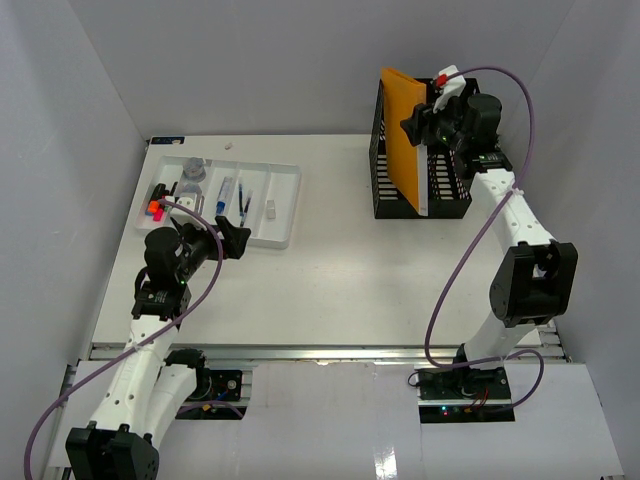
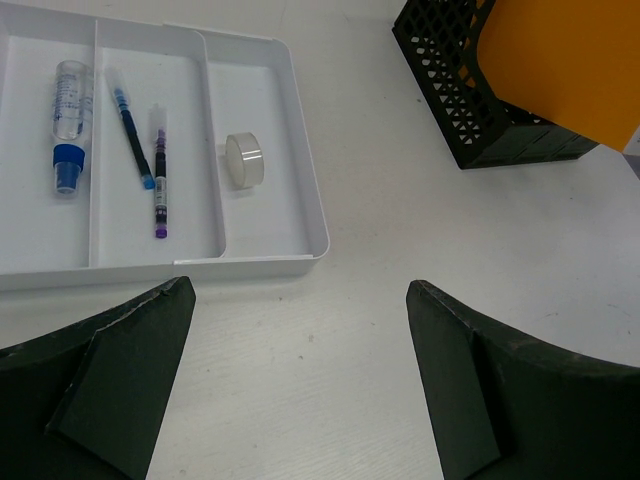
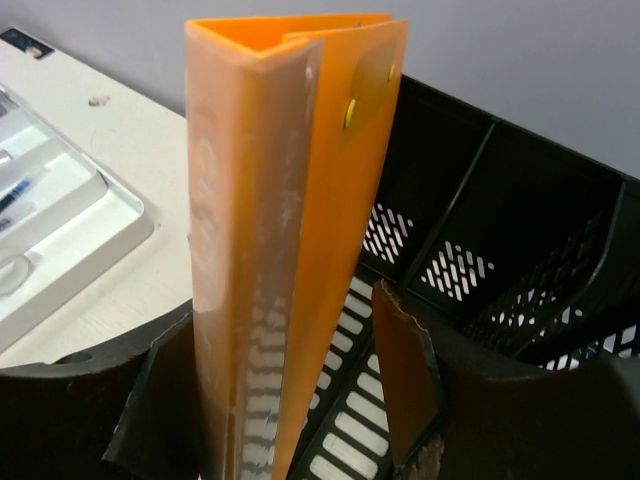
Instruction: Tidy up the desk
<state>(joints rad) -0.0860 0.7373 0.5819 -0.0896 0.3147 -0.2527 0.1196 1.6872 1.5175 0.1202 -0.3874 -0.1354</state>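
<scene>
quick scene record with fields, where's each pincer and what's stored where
left pincer: open, empty, over the desk near the white tray
right pincer: open, fingers either side of the orange binder
orange binder: upright in the black rack
white tray: two pens, a blue-capped bottle, a clear roll

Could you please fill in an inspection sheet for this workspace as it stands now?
Surface: white desk, no spills seen.
Job's things: orange binder upright in the black rack; white tray holds a glue bottle, two pens and a tape roll.
Clutter: small scrap near the desk's far edge.
Pincers: left pincer open above the desk beside the tray, holding nothing; right pincer open either side of the binder.
Cables: purple cable along the left arm, another along the right.
Surroundings: grey walls; metal rail at the near edge.
</scene>
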